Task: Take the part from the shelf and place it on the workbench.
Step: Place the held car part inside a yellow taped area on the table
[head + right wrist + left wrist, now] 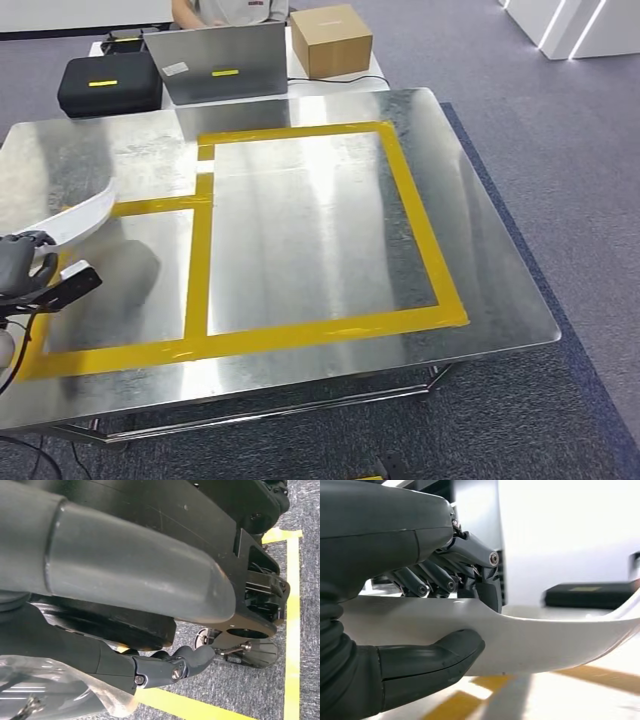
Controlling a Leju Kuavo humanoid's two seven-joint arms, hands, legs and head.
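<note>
part (546, 635): white, thin, curved strip | left hand (395, 605) fingers clasp it | right hand (124, 580) fingers: holding nothing

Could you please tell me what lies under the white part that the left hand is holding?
Under the white part lie the steel workbench and yellow tape. The left hand covers part of the view.

Shiny steel workbench (483, 260) on grey carpet (558, 130), yellow tape (411, 200) marking out a large rectangle on its top and a smaller box to the left, beyond it a white table (332, 82) carrying a laptop (219, 62), cardboard box (330, 40), black case (109, 83)
</note>
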